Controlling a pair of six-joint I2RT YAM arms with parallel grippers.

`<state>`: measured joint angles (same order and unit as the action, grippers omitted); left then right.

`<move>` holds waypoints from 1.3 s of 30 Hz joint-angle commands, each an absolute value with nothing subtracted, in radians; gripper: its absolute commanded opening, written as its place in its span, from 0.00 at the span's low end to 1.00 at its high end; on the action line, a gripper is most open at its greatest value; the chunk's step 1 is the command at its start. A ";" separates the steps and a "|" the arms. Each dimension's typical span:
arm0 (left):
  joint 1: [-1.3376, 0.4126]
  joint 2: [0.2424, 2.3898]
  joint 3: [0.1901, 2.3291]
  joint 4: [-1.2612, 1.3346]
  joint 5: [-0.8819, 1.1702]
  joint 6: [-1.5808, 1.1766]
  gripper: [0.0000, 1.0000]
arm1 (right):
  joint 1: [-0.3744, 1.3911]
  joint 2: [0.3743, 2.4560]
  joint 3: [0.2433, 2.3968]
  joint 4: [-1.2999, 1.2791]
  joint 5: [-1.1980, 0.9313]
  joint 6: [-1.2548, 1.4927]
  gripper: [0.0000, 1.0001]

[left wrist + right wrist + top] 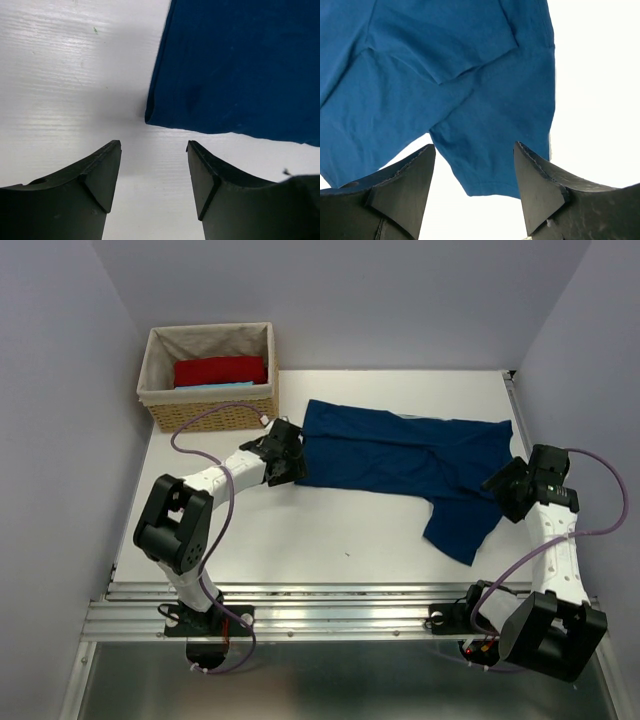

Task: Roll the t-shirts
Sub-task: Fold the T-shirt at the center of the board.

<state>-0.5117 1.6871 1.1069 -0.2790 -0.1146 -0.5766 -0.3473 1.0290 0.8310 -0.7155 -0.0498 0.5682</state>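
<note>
Left gripper and right gripper gaping, I'm targeting the limp navy cotton t-shirt's edge nearest the tan wicker basket.

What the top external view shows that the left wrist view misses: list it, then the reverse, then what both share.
Top external only: the whole navy t-shirt folded lengthwise, the wicker basket holding a red folded cloth, and the right gripper at the sleeve end.
Left wrist only: a close look at the shirt's corner, seemingly doubled over, lying just ahead of the open left gripper and not touched by it.
Both: the t-shirt, the left gripper and the white table.
</note>
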 commanded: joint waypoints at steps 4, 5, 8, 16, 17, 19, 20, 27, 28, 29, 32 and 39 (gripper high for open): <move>-0.485 1.712 1.060 -0.144 -0.069 -0.680 0.63 | -0.356 1.014 0.853 -0.781 -0.055 0.558 0.70; -0.485 1.718 1.060 -0.137 -0.066 -0.684 0.63 | -0.356 1.017 0.860 -0.801 -0.058 0.561 0.70; -0.485 1.755 1.072 -0.117 -0.054 -0.695 0.63 | -0.356 1.060 0.894 -0.866 -0.040 0.595 0.70; -0.485 1.801 1.084 -0.106 -0.035 -0.696 0.22 | -0.356 1.074 0.767 -0.927 -0.090 0.730 0.74; -0.485 1.799 1.086 -0.107 -0.035 -0.695 0.15 | -0.356 1.075 0.753 -0.917 -0.100 0.741 0.74; -0.485 1.792 1.094 -0.117 -0.041 -0.690 0.00 | -0.356 1.078 0.724 -0.908 -0.132 0.756 0.73; -0.483 1.790 1.097 -0.129 -0.044 -0.687 0.00 | -0.356 1.083 0.721 -0.914 -0.130 0.764 0.73; -0.483 1.761 1.103 -0.135 -0.043 -0.684 0.00 | -0.356 1.081 0.681 -0.936 -0.072 0.828 0.72; -0.483 1.759 1.104 -0.135 -0.040 -0.683 0.00 | -0.356 1.078 0.667 -0.910 -0.075 0.836 0.72; -0.483 1.759 1.108 -0.138 -0.038 -0.681 0.00 | -0.356 1.080 0.651 -0.896 -0.081 0.844 0.71; -0.483 1.759 1.117 -0.149 -0.041 -0.675 0.00 | -0.356 1.095 0.583 -0.856 -0.110 0.867 0.68; -0.483 1.752 1.126 -0.163 -0.051 -0.666 0.00 | -0.356 1.095 0.512 -0.810 -0.077 0.888 0.57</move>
